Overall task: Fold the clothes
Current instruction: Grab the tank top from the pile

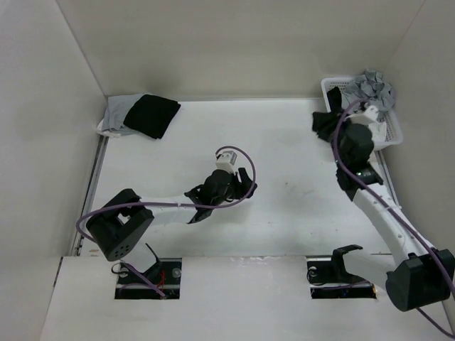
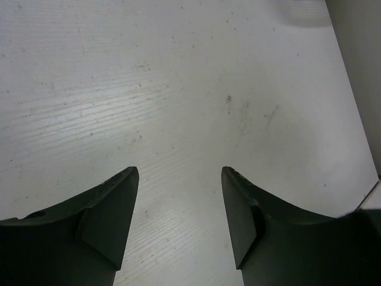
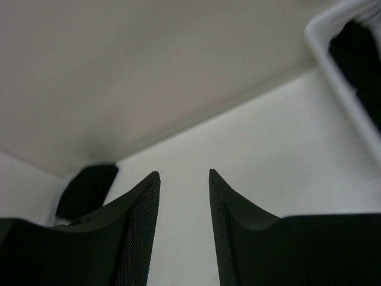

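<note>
L hand (image 2: 180, 173), R hand (image 3: 184, 174) both open (R arm (image 1: 384, 213) outstretched).

Crumpled grey clothes (image 1: 373, 87) apparently overflow the white basket (image 1: 328, 84).

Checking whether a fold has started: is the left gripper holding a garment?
No, the left gripper is open, and only the white table shows between its jaws.

The white, lightly scratched worktop (image 1: 284, 213) carries a light grey garment (image 1: 116, 114) under a folded black garment (image 1: 155, 115) in its far left corner, and a white plastic basket (image 1: 392, 132) in its far right corner.
</note>
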Tool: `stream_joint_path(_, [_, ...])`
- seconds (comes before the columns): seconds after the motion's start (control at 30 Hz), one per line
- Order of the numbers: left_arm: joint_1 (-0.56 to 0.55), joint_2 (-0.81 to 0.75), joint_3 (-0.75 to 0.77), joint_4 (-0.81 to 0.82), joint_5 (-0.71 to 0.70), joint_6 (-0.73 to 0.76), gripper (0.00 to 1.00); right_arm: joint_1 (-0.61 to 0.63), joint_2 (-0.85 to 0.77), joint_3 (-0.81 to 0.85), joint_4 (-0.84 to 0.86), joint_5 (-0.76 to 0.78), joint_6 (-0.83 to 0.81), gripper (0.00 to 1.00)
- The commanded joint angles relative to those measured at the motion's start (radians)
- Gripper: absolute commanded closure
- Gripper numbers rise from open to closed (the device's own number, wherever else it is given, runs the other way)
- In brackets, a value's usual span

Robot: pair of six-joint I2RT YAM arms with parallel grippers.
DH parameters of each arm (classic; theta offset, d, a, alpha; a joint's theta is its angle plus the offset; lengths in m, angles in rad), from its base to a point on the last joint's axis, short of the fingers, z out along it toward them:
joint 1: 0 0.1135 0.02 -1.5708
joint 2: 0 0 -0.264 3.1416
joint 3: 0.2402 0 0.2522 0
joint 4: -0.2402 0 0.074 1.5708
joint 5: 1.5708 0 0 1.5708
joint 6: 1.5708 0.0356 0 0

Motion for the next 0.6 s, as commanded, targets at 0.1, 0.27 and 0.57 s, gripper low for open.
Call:
stream_joint_path(0.1, [-0.053, -0.057, -0.045, 0.085, 0.008, 0.058, 0.43, -0.271, 0.117, 0.219, -0.102, 0.084, -0.004, 0.71])
stream_joint_path(0.27, [-0.065, -0.041, -0.056, 0.116, 0.013, 0.062, 0.44, -0.42, 0.361, 0.385, -0.158, 0.077, 0.014, 0.96])
stream_joint_path(0.57, [-0.07, -0.021, -0.065, 0.154, 0.028, 0.057, 0.44, -0.572, 0.763, 0.705, -0.24, -0.001, -0.001, 0.6])
